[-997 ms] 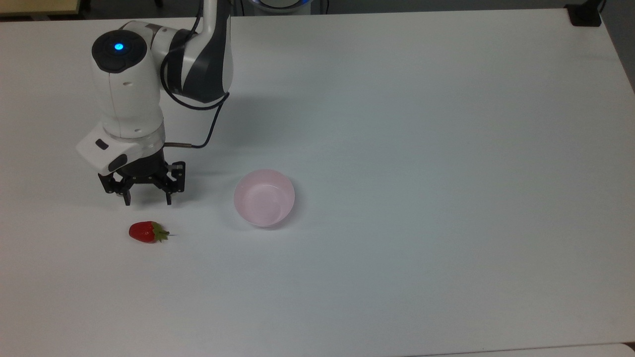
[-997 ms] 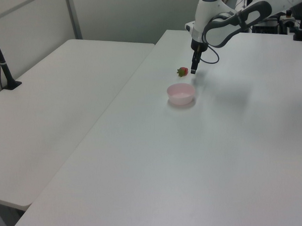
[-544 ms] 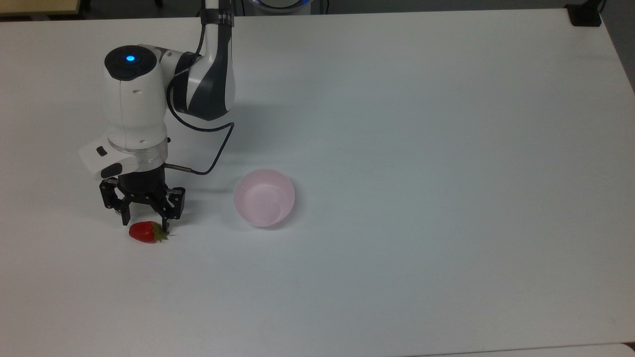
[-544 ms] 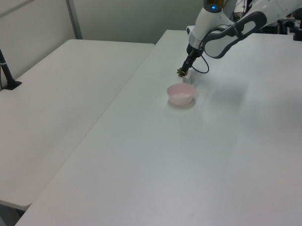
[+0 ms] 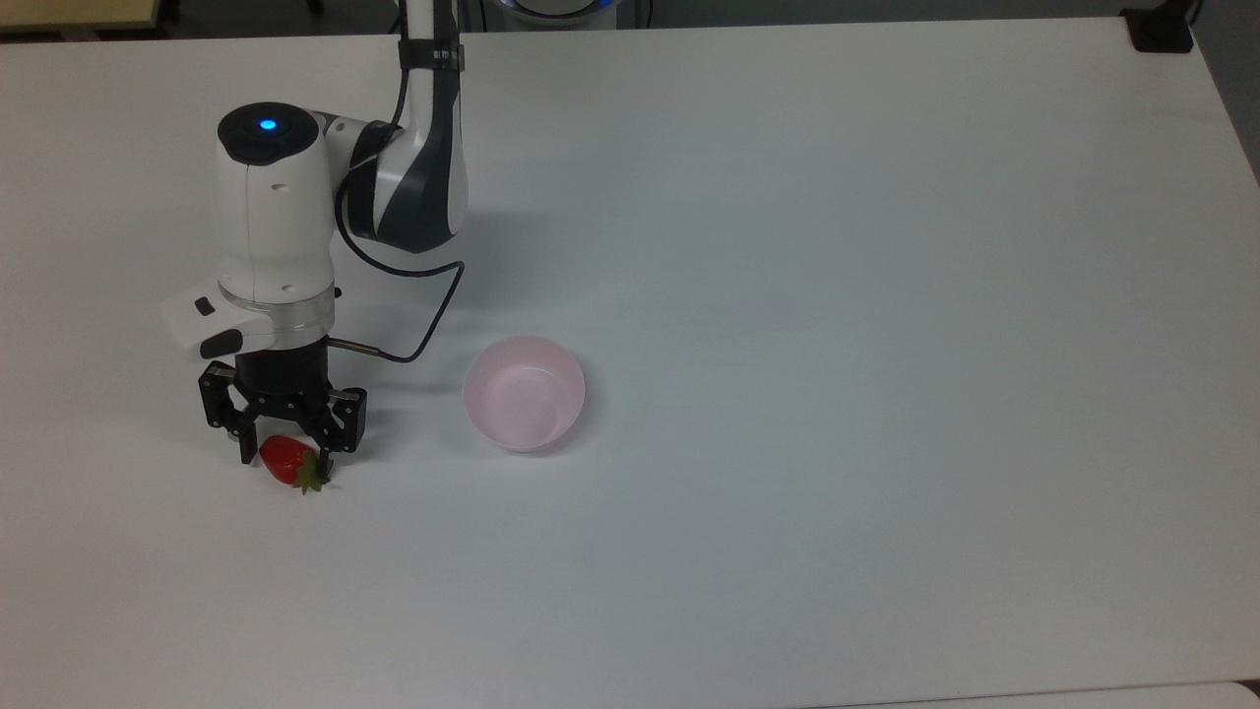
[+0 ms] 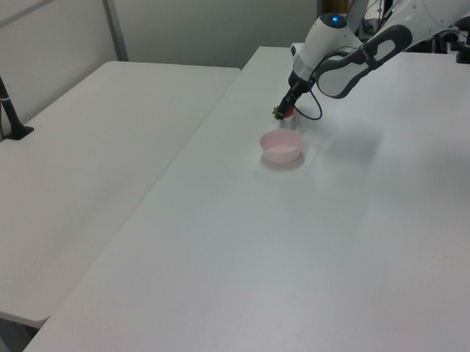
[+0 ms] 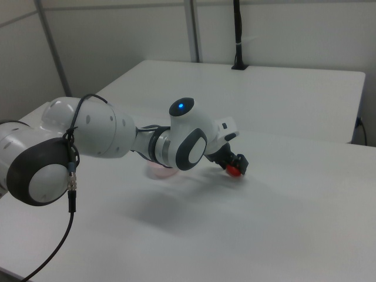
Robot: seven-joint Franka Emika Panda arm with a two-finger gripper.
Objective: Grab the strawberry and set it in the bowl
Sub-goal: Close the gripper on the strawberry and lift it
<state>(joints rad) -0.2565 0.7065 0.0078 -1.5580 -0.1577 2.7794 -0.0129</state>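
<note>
The red strawberry (image 5: 281, 458) lies on the white table (image 5: 787, 295) at the top view's left, its green cap turned toward the lower right. My gripper (image 5: 286, 459) is down at the table and open, with one finger on each side of the fruit. The right finger touches the cap. The pale pink bowl (image 5: 525, 392) stands empty a short way to the top view's right. In the left view the strawberry (image 6: 281, 111) peeks out under the gripper (image 6: 286, 114), just beyond the bowl (image 6: 281, 146). In the right view the strawberry (image 7: 234, 170) shows below the fingers, and the arm hides most of the bowl (image 7: 157, 171).
A black mount (image 5: 1160, 30) sits on the table's far right corner in the top view. In the left view a second white table (image 6: 87, 150) adjoins on the left, with a black post (image 6: 4, 99) on it. The arm's cable (image 5: 423, 315) loops between wrist and bowl.
The gripper came down and forward from behind the strawberry until its fingers straddle it. The strawberry turned slightly, its cap swinging toward the lower right. The bowl stayed put.
</note>
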